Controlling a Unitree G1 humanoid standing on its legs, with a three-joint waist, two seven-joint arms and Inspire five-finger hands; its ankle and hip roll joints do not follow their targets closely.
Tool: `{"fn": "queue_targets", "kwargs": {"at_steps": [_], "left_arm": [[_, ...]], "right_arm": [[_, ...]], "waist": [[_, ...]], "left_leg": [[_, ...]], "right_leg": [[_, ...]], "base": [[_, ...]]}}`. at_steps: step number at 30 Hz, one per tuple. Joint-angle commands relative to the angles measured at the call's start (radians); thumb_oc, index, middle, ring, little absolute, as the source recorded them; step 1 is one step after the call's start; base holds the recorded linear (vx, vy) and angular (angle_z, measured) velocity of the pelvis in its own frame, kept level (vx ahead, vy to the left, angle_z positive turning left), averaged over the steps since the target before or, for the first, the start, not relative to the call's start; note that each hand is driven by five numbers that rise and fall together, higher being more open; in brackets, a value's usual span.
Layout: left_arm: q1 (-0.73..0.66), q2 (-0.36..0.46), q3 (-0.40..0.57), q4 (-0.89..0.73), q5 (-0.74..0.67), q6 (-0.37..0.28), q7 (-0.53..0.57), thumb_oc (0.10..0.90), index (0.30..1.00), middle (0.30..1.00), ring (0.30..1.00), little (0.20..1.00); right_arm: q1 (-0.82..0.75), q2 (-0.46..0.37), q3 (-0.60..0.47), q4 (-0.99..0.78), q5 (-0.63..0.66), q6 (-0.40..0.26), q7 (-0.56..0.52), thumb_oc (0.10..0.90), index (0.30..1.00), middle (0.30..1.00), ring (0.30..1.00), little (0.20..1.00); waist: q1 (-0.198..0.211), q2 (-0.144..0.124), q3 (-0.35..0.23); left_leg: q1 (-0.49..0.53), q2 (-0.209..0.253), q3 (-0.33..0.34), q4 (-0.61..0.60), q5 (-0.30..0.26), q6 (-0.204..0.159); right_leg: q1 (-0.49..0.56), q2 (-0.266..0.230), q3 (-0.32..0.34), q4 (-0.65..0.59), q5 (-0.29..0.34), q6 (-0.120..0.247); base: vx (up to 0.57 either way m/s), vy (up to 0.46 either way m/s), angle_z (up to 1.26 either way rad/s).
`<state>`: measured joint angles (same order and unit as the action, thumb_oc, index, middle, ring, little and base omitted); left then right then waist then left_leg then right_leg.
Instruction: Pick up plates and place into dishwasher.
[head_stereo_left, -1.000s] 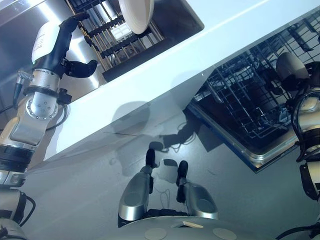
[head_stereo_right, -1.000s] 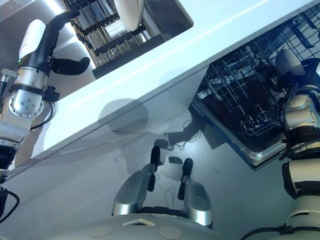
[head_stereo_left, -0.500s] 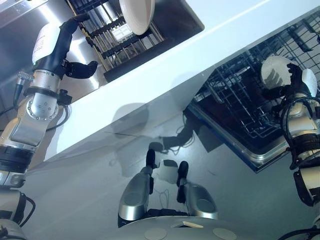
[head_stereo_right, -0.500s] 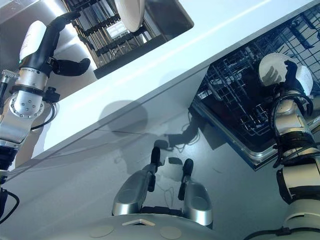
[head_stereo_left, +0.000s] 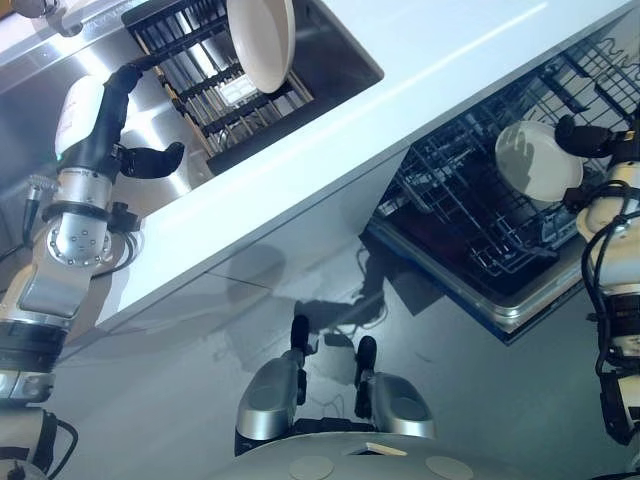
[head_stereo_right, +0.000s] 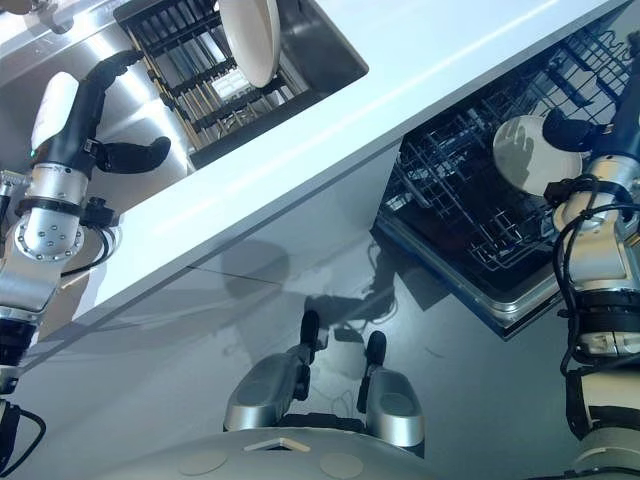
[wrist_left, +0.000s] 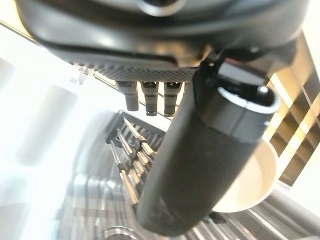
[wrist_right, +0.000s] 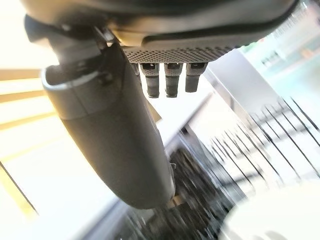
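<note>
Since a second ago the right hand (head_stereo_left: 590, 135) has swung up and has let go of a white plate (head_stereo_left: 538, 160), which now sits in the dishwasher rack (head_stereo_left: 480, 215); its dark fingers are spread open and empty, clear of the plate. Over the sink, the left hand (head_stereo_left: 125, 120) hovers with fingers relaxed and empty, near a second plate (head_stereo_left: 262, 42) standing upright in the drying rack (head_stereo_left: 205, 75).

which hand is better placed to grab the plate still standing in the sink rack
The left hand: it hovers open beside the sink rack holding the upright plate. The right hand is far off by the dishwasher rack.
</note>
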<state>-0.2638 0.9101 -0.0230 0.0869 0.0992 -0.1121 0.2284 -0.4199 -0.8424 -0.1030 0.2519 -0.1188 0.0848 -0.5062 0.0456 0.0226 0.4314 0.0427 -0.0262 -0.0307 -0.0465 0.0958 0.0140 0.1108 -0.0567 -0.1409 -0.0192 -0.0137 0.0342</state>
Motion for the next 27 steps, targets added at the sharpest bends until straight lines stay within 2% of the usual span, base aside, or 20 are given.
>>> {"fn": "queue_targets", "kwargs": {"at_steps": [1, 7, 11, 15, 18, 20, 23, 24, 26, 27], "left_arm": [[0.056, -0.005, 0.11, -0.055, 0.026, -0.049, 0.034, 0.8, 0.9, 0.9, 0.9, 0.9], [0.1, -0.014, 0.155, -0.075, 0.116, -0.067, 0.016, 0.8, 0.9, 0.9, 0.9, 0.9], [0.119, 0.011, 0.194, -0.098, 0.198, -0.091, 0.026, 0.8, 0.9, 0.9, 0.9, 0.9], [0.076, 0.083, 0.215, -0.127, 0.222, -0.056, 0.014, 0.8, 0.9, 0.9, 0.9, 0.9], [-0.014, 0.145, 0.185, -0.111, 0.229, -0.002, 0.026, 0.8, 0.9, 0.9, 0.9, 0.9], [-0.059, 0.165, 0.156, -0.098, 0.229, 0.026, 0.028, 0.8, 0.9, 0.9, 0.9, 0.9], [-0.128, 0.213, 0.113, -0.072, 0.225, 0.055, 0.031, 0.8, 0.9, 0.9, 0.9, 0.9], [-0.177, 0.246, 0.077, -0.047, 0.224, 0.081, 0.031, 0.8, 0.9, 0.9, 0.9, 0.9], [-0.258, 0.29, 0.004, 0.001, 0.204, 0.089, 0.039, 0.8, 0.9, 0.9, 0.9, 0.9], [-0.328, 0.317, -0.055, 0.032, 0.195, 0.109, 0.032, 0.8, 0.9, 0.9, 0.9, 0.9]], "right_arm": [[0.062, -0.066, -0.025, -0.125, -0.072, -0.129, -0.065, 0.8, 0.9, 0.9, 0.9, 0.9], [0.213, 0.023, -0.103, -0.22, 0.007, -0.2, 0.036, 0.8, 0.9, 0.9, 0.9, 0.9], [0.326, 0.118, -0.112, -0.26, 0.091, -0.228, 0.185, 0.8, 0.9, 0.9, 0.9, 0.9], [0.402, 0.195, -0.031, -0.302, 0.158, -0.228, 0.338, 0.8, 0.9, 0.9, 0.9, 0.9], [0.417, 0.263, 0.084, -0.326, 0.22, -0.254, 0.421, 0.8, 0.9, 0.9, 0.9, 0.9], [0.419, 0.295, 0.143, -0.329, 0.242, -0.269, 0.429, 0.8, 0.9, 0.9, 0.9, 0.9], [0.421, 0.304, 0.214, -0.349, 0.162, -0.299, 0.429, 0.8, 0.9, 0.9, 0.9, 0.9], [0.414, 0.297, 0.274, -0.359, 0.176, -0.294, 0.447, 0.8, 0.9, 0.9, 0.9, 0.9], [0.405, 0.287, 0.322, -0.338, 0.103, -0.331, 0.43, 0.8, 0.9, 0.9, 0.9, 0.9], [0.395, 0.271, 0.365, -0.339, 0.138, -0.309, 0.442, 0.8, 0.9, 0.9, 0.9, 0.9]], "waist": [[-0.024, -0.02, -0.241], [-0.047, -0.022, -0.278], [-0.072, -0.015, -0.297], [-0.101, 0.0, -0.312], [-0.125, 0.012, -0.32], [-0.132, 0.018, -0.323], [-0.14, 0.027, -0.327], [-0.151, 0.039, -0.331], [-0.152, 0.043, -0.331], [-0.156, 0.049, -0.333]], "left_leg": [[-0.01, -0.042, 0.015, 0.035, -0.108, -0.016], [0.02, -0.044, 0.038, 0.018, -0.117, -0.018], [0.036, -0.042, 0.059, 0.005, -0.118, -0.019], [0.054, -0.042, 0.083, -0.01, -0.118, -0.017], [0.063, -0.043, 0.105, -0.016, -0.118, -0.016], [0.062, -0.043, 0.113, -0.014, -0.12, -0.016], [0.063, -0.044, 0.123, -0.012, -0.124, -0.014], [0.07, -0.046, 0.128, -0.012, -0.134, -0.012], [0.07, -0.047, 0.134, -0.008, -0.139, -0.009], [0.07, -0.047, 0.136, -0.006, -0.141, -0.007]], "right_leg": [[-0.086, 0.027, 0.015, 0.118, -0.045, 0.039], [-0.063, 0.022, 0.032, 0.074, -0.024, 0.053], [-0.058, 0.02, 0.044, 0.056, -0.012, 0.061], [-0.051, 0.019, 0.055, 0.047, -0.007, 0.065], [-0.053, 0.015, 0.069, 0.039, 0.003, 0.071], [-0.055, 0.015, 0.077, 0.039, 0.003, 0.074], [-0.058, 0.014, 0.086, 0.04, 0.002, 0.077], [-0.054, 0.013, 0.09, 0.041, -0.01, 0.08], [-0.055, 0.012, 0.093, 0.044, -0.013, 0.082], [-0.057, 0.012, 0.095, 0.047, -0.015, 0.084]], "base": [[-0.01, 0.087, -0.06], [-0.02, 0.087, -0.04], [-0.02, 0.096, -0.13], [-0.02, 0.089, -0.11], [-0.03, 0.069, -0.09], [-0.03, 0.054, -0.19], [0.0, 0.05, -0.16], [0.01, 0.063, -0.15], [0.0, 0.049, -0.16], [-0.01, 0.029, -0.1]]}}
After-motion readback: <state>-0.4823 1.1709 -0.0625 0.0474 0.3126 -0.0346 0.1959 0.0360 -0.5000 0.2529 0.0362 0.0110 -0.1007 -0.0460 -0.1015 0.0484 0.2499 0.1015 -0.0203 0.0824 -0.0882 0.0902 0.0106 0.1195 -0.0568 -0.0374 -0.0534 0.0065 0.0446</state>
